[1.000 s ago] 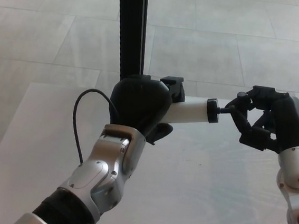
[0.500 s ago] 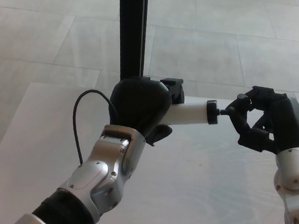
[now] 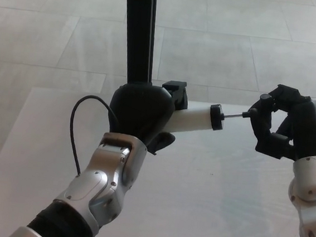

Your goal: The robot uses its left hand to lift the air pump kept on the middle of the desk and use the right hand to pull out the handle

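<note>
While closed on the handle at its outer end, right hand sits farther to its own side than half a second ago, fingertips pinched round the small black knob. Between knob and end cap now shows a thin bare rod, clearly longer than in the two earlier frames, where knob sat almost against cap. Reads as the pull under way: stroke begun, not finished.

Left hand wrapped round the body of the air pump, holding it lifted off the desk, barrel lying roughly level and pointing toward the right hand. Compared with the earlier frames, left hand and pump shifted slightly away from the right hand, so the gap opens from both sides. Black finger of the left hand visible, curled over the barrel; the robot's own thin black cable loops out beside the left wrist.

Beyond the desk: black upright post and pale tiled floor, unchanged.

Judgement: lift step done, pull-out step partly done. Remaining rod length hidden inside barrel, so end of stroke cannot be told. Risk: pinch on the small knob looks slight; a slip off it possible if the pull goes off-axis.
</note>
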Robot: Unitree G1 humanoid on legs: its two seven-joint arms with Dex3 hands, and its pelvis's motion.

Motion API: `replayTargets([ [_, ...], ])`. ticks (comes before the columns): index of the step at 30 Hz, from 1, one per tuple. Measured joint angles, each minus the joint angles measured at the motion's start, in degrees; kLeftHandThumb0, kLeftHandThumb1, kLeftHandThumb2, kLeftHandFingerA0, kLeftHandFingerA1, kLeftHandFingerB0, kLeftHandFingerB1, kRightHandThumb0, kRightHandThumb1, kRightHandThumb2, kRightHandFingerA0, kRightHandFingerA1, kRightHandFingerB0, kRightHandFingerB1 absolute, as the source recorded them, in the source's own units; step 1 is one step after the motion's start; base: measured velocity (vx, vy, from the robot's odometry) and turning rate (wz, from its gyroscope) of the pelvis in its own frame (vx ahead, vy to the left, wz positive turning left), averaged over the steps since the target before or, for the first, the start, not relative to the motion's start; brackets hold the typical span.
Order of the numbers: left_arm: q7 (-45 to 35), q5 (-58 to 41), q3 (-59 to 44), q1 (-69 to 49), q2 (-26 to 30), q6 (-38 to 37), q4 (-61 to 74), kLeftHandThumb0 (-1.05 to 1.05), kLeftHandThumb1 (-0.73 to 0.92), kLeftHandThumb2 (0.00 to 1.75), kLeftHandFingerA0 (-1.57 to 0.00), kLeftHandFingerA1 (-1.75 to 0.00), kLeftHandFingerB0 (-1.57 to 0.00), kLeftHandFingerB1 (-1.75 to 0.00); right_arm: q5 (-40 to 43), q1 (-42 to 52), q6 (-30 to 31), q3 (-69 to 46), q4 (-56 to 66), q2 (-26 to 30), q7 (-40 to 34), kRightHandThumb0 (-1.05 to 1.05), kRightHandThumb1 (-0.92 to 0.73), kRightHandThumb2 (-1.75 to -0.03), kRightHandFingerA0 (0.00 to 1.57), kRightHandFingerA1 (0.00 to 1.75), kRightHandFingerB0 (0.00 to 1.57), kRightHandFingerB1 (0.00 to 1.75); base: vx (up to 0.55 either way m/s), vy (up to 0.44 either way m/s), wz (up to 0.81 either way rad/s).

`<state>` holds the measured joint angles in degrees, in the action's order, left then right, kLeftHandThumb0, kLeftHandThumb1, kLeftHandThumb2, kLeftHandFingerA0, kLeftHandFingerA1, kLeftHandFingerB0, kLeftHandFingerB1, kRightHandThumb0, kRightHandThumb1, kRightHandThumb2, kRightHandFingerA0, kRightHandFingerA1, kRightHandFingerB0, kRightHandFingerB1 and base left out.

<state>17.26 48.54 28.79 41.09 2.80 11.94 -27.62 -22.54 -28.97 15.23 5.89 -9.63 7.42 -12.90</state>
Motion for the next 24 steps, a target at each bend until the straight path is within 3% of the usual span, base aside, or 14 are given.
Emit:
replayTargets([
  [3,0.0,0.0,0.0,-0.2,0.2,0.0,0.0,-0.22,0.63,0.92,-0.88,-1.75,-0.68,-1.46,-0.1,0.0,0.0,-0.2,0.0,0.0,-0.3,-0.14,-0.48,-1.1,0.92,1.75,0.86,1.48,0.0,0.0,0.0],
  [4,0.0,0.0,-0.1,-0.2,0.2,0.0,0.0,-0.22,0.64,0.89,-0.89,-1.75,-0.72,-1.4,-0.1,0.0,0.0,-0.2,0.0,0.0,-0.4,-0.23,-0.45,-1.1,1.23,1.4,1.02,1.23,0.0,0.0,0.0],
  [5,0.0,0.0,-0.1,-0.3,0.3,0.0,0.0,-0.22,0.64,0.88,-0.89,-1.75,-0.71,-1.44,-0.1,0.0,-0.1,-0.3,0.0,0.0,-0.5,-0.15,-0.48,-1.1,0.93,1.75,0.87,1.43,0.0,0.0,0.0],
  [6,0.0,0.0,-0.1,-0.4,0.5,0.0,0.0,-0.21,0.64,0.91,-0.89,-1.75,-0.75,-1.32,-0.1,0.0,-0.1,-0.3,0.0,0.0,-0.6,-0.15,-0.47,-1.11,0.92,1.75,0.87,1.43,0.0,0.0,0.0],
  [7,0.0,0.0,-0.1,-0.5,0.6,0.0,0.1,-0.23,0.65,0.91,-0.89,-1.75,-0.79,-1.09,-0.1,0.0,-0.1,-0.4,0.0,0.0,-0.6,-0.23,-0.46,-1.1,1.22,1.39,1.0,1.22,0.0,0.0,0.0],
  [10,0.0,0.0,-0.1,-0.8,1.2,0.0,0.3,-0.22,0.64,0.91,-0.9,-1.75,-0.82,-0.95,-0.1,0.0,-0.3,-0.6,0.0,0.0,-0.8,-0.23,-0.46,-1.1,1.22,1.39,0.99,1.21,0.0,0.0,0.0],
  [11,0.0,0.0,-0.1,-0.9,1.3,0.0,0.4,-0.21,0.63,0.92,-0.88,-1.75,-0.72,-1.28,-0.1,0.0,-0.4,-0.7,0.0,0.0,-0.8,-0.23,-0.47,-1.1,1.22,1.38,0.98,1.19,0.0,0.0,0.0],
  [12,0.0,0.0,-0.1,-1.0,1.5,0.0,0.4,-0.2,0.62,0.95,-0.89,-1.75,-0.68,-1.46,-0.1,0.0,-0.5,-0.8,0.0,0.0,-0.8,-0.23,-0.46,-1.09,1.21,1.38,0.98,1.19,0.0,0.0,0.0],
  [15,0.0,0.0,-0.2,-1.2,1.9,-0.1,0.3,-0.17,0.57,1.02,-0.89,-1.75,-0.67,-1.65,-0.1,0.0,-0.6,-1.0,0.0,0.1,-0.8,-0.24,-0.46,-1.09,1.2,1.37,0.99,1.19,0.0,0.0,0.0],
  [17,0.0,-0.2,-0.5,-1.3,2.3,-0.7,0.0,-0.2,0.62,0.96,-0.89,-1.75,-0.71,-1.54,-0.1,0.0,-0.9,-1.3,0.0,0.4,-0.8,-0.23,-0.45,-1.07,1.18,1.36,1.02,1.23,0.0,0.0,0.0],
  [19,0.0,-0.3,-0.6,-1.6,3.0,-1.2,-0.1,-0.2,0.62,0.96,-0.89,-1.75,-0.71,-1.54,0.0,0.0,-1.1,-1.7,-0.1,0.7,-0.8,-0.23,-0.45,-1.07,1.18,1.36,1.02,1.23,0.0,0.0,0.0],
  [20,0.0,-0.3,-0.7,-1.7,3.3,-1.5,-0.1,-0.3,0.56,1.11,-1.18,-1.37,-0.94,-1.21,0.0,0.0,-1.2,-1.9,-0.2,0.8,-0.8,-0.23,-0.46,-1.05,1.19,1.36,1.01,1.21,0.0,0.0,0.0],
  [24,0.0,-0.5,-1.4,-2.4,4.3,-2.2,-0.1,-0.29,0.55,1.12,-1.2,-1.39,-0.95,-1.23,0.0,0.1,-1.3,-2.3,-0.2,1.5,-0.7,-0.22,-0.44,-1.07,1.2,1.36,1.03,1.23,0.0,0.0,0.0],
])
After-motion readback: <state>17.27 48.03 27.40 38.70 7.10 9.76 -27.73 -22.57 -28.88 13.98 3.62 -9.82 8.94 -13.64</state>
